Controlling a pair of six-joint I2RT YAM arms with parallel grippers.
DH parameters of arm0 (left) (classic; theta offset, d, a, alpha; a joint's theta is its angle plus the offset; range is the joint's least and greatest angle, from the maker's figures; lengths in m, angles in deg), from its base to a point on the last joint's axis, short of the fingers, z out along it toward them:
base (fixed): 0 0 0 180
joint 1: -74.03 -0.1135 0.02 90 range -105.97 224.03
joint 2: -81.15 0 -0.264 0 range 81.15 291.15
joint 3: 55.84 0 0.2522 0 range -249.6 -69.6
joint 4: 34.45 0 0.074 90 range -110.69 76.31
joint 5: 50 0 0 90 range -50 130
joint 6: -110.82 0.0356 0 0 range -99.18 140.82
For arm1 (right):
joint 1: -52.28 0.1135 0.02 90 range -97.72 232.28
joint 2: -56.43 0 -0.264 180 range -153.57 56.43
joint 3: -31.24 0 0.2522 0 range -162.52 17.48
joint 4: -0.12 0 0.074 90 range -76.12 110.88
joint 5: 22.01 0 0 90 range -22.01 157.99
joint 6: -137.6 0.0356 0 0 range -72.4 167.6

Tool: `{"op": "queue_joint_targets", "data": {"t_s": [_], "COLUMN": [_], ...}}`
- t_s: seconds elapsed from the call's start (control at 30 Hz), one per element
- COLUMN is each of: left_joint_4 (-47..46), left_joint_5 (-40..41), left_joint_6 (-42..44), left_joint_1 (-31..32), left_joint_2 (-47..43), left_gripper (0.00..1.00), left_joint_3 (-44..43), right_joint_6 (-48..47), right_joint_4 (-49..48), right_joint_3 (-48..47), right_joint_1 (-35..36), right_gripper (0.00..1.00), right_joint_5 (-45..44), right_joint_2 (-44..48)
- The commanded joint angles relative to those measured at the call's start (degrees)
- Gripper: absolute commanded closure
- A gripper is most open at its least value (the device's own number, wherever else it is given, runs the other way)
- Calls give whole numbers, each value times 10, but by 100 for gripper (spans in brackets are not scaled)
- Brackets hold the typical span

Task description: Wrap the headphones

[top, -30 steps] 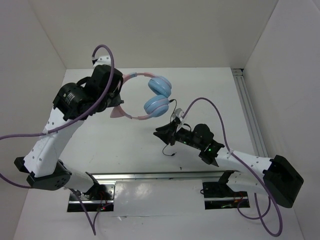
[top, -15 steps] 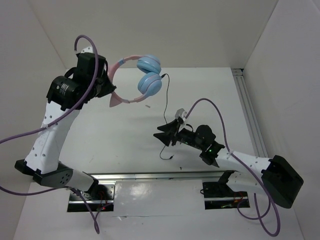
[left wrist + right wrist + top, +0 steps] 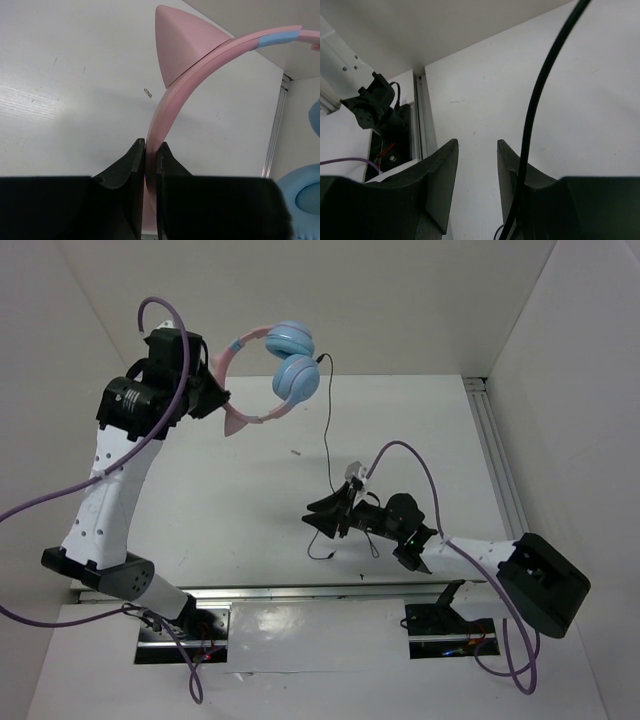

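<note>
Up in the upper left of the top view, the small headphones [image 3: 297, 378], with two light blue round ear cups and a thin pink headband with a cat-ear point, hang clear of the white table [image 3: 230, 490]. The left gripper [image 3: 218, 403] is clamped on the pink band just below the ear point, its jaws pinching the band edge-on in the wrist view [image 3: 151, 147]. That arm stands tall and reaches toward the back wall. A thin black cord [image 3: 328, 435] drops from the cups to the table at centre frame. There the right arm lies low and stretched out. The right gripper [image 3: 318, 517] has its jaws apart with nothing between them. The cord crosses one finger [image 3: 512, 170] outside the gap.
</note>
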Motion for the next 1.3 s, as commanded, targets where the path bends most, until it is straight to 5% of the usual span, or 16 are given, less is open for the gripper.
{"op": "queue_joint_targets", "data": {"t_s": [0.0,0.1,0.17,0.2,0.47,0.77,1.03,1.27], "left_joint_4": [-65,-70,-75,-83,-81,130,131,106], "left_joint_5": [-26,-11,13,26,236,395,421,472], "left_joint_6": [-41,-46,-51,-51,-107,-259,-235,-87], "left_joint_1": [-13,-18,-18,-18,28,75,131,208], "left_joint_2": [6,6,0,0,-28,96,155,210], "left_gripper": [100,100,100,100,100,100,100,100], "left_joint_3": [-30,-18,7,20,187,132,162,137], "right_joint_6": [9,9,-2,-2,-60,-121,-190,-224], "right_joint_4": [-68,-68,-52,-34,215,518,613,651], "right_joint_3": [11,16,16,16,-95,-259,-344,-370], "right_joint_1": [12,18,25,34,79,118,129,134], "right_gripper": [56,62,99,100,100,100,100,100], "right_joint_5": [4,-7,-21,-38,-137,-222,-289,-367], "right_joint_2": [-6,-12,-12,-12,27,47,30,59]}}
